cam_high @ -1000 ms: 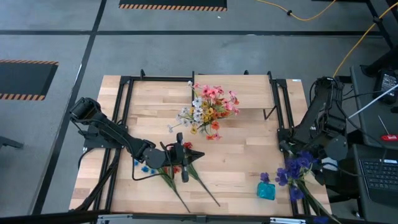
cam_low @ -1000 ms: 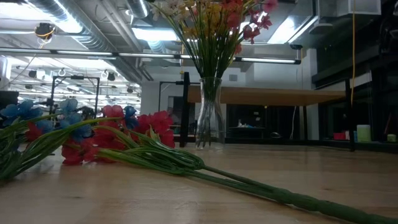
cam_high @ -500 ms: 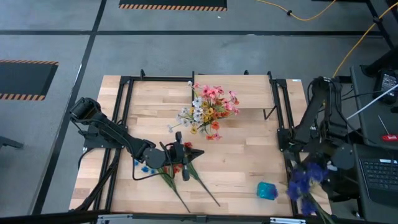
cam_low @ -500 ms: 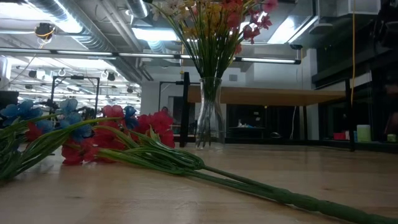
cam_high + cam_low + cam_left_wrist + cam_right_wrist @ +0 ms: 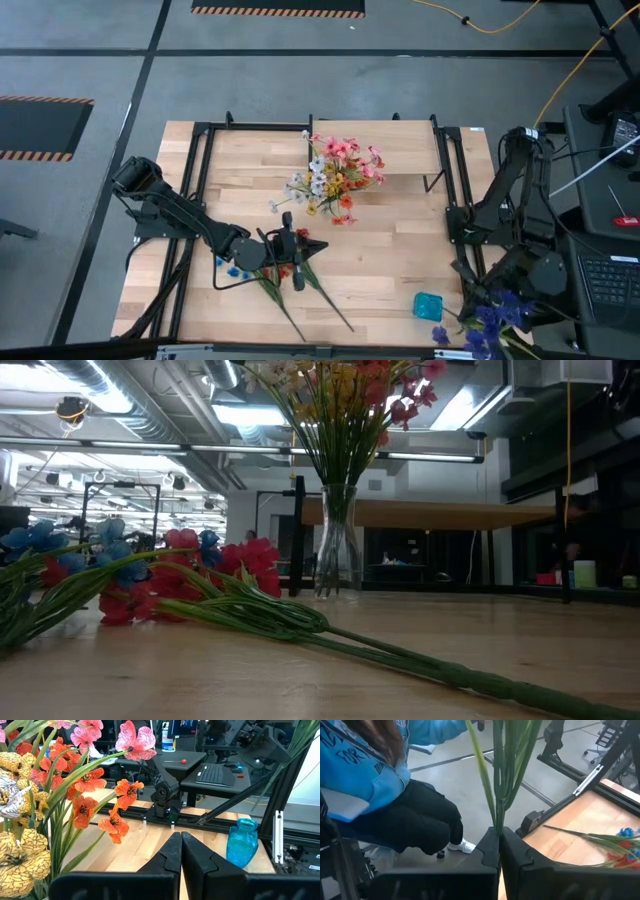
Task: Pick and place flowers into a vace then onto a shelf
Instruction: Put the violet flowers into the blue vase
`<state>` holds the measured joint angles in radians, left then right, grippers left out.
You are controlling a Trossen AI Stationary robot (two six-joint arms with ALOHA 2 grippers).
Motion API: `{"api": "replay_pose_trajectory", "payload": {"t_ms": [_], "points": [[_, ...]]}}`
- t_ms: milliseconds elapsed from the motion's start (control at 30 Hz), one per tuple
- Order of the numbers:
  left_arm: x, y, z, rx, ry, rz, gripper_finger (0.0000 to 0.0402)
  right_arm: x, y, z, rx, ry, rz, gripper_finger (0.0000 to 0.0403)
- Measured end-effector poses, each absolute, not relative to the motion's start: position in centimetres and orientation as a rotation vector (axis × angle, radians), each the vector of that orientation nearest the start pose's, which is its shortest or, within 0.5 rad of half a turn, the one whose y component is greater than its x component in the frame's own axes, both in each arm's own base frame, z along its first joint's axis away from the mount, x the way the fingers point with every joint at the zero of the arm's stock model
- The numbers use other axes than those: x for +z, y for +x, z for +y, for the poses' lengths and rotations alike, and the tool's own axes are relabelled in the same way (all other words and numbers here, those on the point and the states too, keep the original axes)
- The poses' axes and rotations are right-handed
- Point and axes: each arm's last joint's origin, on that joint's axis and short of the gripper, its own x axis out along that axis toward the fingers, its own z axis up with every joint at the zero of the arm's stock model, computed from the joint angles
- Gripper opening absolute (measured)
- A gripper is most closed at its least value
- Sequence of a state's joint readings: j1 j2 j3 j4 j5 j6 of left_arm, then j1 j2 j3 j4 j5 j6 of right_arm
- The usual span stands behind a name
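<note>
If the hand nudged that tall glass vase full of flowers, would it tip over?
Probably fairly easily. The glass vase is narrow and tall, and the flowers spread wide well above its rim, so it looks top-heavy. Being clear glass, it may also be slippery and breakable, so a push low down seems safer.

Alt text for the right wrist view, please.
The right gripper is shut on green stems that rise straight up from between its dark fingers. Behind, a seated person in a blue top; to one side, the wooden table edge.
</note>
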<state>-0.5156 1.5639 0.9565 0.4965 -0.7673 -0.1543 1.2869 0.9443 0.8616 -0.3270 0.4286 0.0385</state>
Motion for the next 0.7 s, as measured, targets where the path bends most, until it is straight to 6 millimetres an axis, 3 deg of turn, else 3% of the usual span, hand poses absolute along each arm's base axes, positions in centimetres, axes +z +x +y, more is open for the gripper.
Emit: {"api": "replay_pose_trajectory", "payload": {"t_ms": [533,700], "points": [[26.7,30.7,-15.1,0.256,-0.08,0.076,0.0003,31.9,6.8,19.0,0.842,-0.297,0.288,0.0],[26.7,30.7,-15.1,0.256,-0.081,0.076,0.0002,30.7,6.8,19.1,0.842,-0.302,0.294,0.0]]}}
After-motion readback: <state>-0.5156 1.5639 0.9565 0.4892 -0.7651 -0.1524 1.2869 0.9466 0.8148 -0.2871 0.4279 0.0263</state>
